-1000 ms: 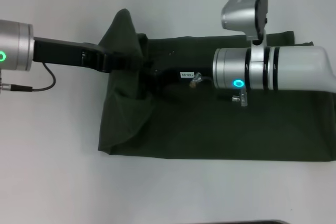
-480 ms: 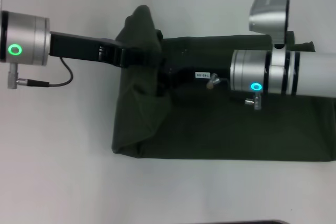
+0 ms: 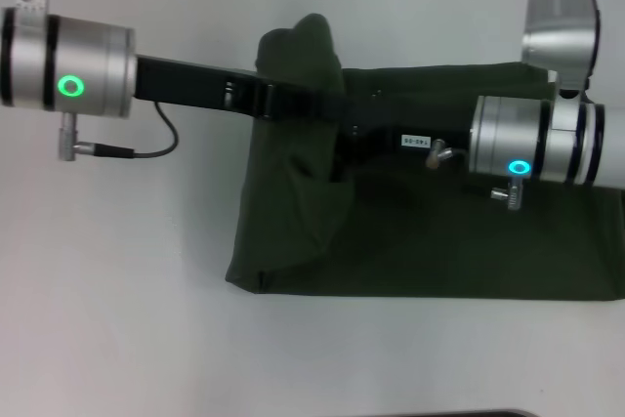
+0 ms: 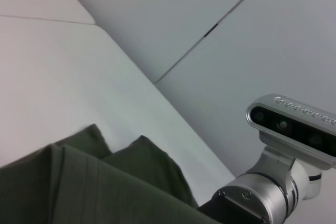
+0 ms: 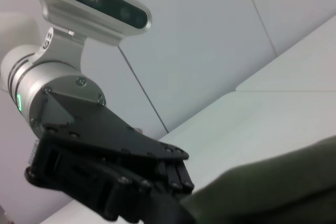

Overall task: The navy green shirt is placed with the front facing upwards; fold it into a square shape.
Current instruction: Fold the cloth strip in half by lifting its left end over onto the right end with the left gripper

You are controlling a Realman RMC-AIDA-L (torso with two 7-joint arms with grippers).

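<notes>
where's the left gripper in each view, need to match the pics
Head view: left gripper at upper centre, pinching a raised peak of the navy green shirt.
Left wrist view: its own fingers are not in it.
Right wrist view: lower left, black fingers shut on the cloth.
Shared landmark: the shirt's lifted fold.

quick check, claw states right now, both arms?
Left claw: shut on the navy green shirt, holding a raised fold of it.
Right claw: low against the shirt's middle; open or shut cannot be told.
</notes>
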